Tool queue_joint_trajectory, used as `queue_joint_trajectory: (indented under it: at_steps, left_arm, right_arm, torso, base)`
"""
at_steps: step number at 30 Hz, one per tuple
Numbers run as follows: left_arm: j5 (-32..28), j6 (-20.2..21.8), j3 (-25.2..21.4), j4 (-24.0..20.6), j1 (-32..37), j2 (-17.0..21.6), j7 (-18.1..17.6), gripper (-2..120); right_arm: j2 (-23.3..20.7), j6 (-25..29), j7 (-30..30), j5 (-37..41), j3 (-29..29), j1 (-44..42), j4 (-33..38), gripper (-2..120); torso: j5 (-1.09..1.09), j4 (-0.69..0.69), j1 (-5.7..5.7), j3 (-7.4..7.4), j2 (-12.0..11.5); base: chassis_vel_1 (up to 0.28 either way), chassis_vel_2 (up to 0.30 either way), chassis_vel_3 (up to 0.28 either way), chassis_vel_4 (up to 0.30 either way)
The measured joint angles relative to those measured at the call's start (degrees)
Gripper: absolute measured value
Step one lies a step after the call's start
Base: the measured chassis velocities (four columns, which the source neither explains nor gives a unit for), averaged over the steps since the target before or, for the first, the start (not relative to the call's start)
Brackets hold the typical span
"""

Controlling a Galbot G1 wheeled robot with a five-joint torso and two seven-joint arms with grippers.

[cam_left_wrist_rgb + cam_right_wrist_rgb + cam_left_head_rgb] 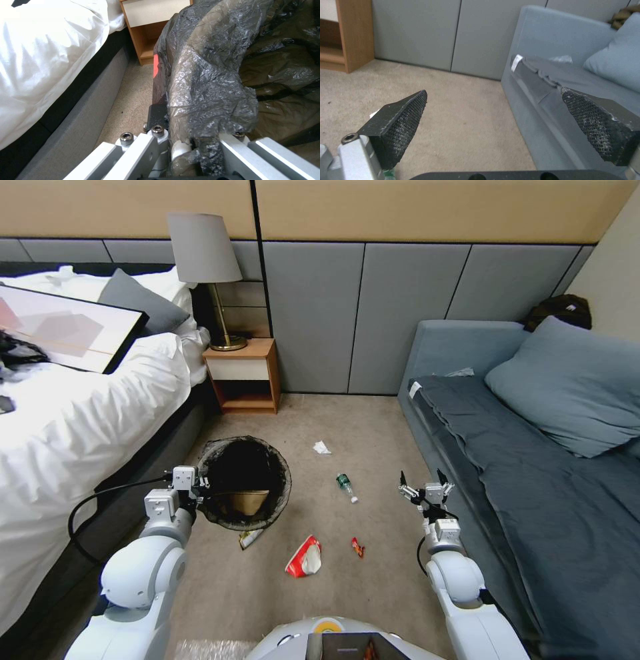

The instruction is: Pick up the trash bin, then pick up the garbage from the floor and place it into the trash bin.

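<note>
Jaws of left gripper clamp crinkly-lined trash bin rim; right gripper gapes.

Glossy white rounded arms, silver wrist blocks, black cables (looped), textured black fingertips

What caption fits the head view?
Left gripper clamps the trash bin rim; right gripper open above carpet beside scattered garbage.
</note>
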Motion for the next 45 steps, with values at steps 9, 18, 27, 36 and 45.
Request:
queue_joint_trajectory:
  at_steps: [9,18,27,36,45]
  left_arm:
    - [0.0,0.0,0.0,0.0,0.1,0.3,0.0,0]
    - [0.1,0.0,0.1,-0.1,0.2,0.2,-0.1,0]
    - [0.7,0.0,0.2,0.3,0.4,0.0,-0.1,0]
    - [1.1,0.0,-0.1,0.8,0.5,0.0,0.0,0]
    - [1.3,0.0,-0.4,1.2,0.6,0.0,0.1,0]
  right_arm:
    - [-8.3,-12.4,2.2,9.3,-4.7,2.4,-1.2,100]
    - [-18.7,-24.7,0.2,25.3,-9.0,5.9,-5.2,100]
    - [-21.2,-35.6,-0.7,38.8,-15.5,13.1,-10.6,100]
    - [-20.7,-35.6,-0.7,45.2,-28.6,24.7,-21.4,100]
    - [-17.8,-35.3,-1.2,44.1,-35.8,30.1,-30.0,100]
  torso:
    - [0.01,0.0,-0.01,0.0,0.0]
    - [0.0,-0.01,-0.01,0.0,0.0]
    - [0.01,-0.01,-0.01,0.0,0.0]
    - [0.0,0.01,-0.01,0.0,0.0]
    - [0.0,0.0,0.0,0.0,0.0]
  base:
    - [0.0,0.0,0.0,0.0]
    - [0.0,0.0,0.0,0.0]
    - [0.0,0.0,0.0,0.0]
    - [0.0,0.0,0.0,0.0]
    - [0.0,0.0,0.0,0.0]
